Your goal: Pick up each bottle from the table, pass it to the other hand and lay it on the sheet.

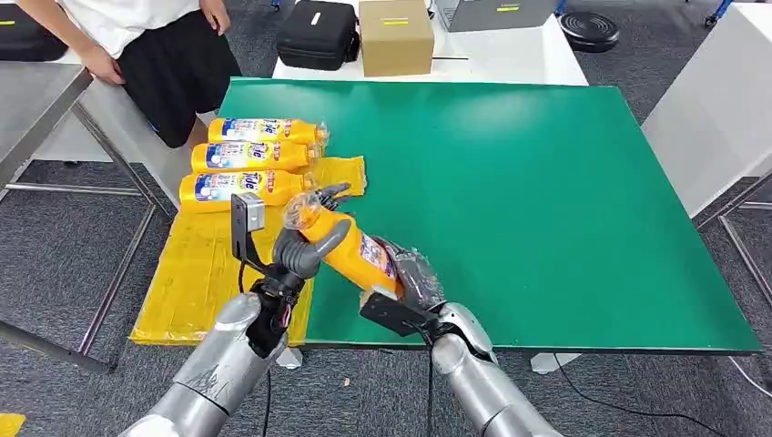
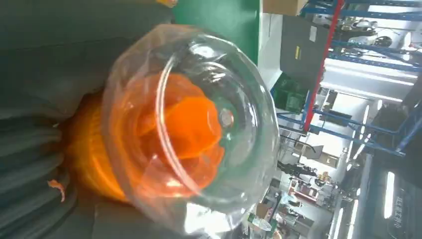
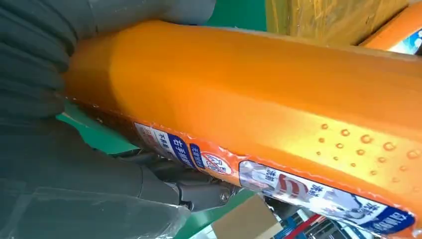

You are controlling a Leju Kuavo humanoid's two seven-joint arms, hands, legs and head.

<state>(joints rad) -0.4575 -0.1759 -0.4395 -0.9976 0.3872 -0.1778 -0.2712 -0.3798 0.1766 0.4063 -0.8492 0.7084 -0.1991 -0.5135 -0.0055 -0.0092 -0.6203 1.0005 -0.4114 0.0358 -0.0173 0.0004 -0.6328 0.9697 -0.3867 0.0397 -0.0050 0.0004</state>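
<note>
Head view: both hands, left hand [image 1: 305,248] and right hand [image 1: 411,278], seemingly grip bottle [image 1: 350,244]

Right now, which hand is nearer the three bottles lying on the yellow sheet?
Left. The left hand grips the held bottle's cap end just beside the nearest lying bottle. The right hand holds its base, farther off over the green table.

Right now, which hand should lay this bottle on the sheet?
Left. The left hand grips the bottle at its cap end, beside the yellow sheet; the right hand holds the base, farther away.
</note>
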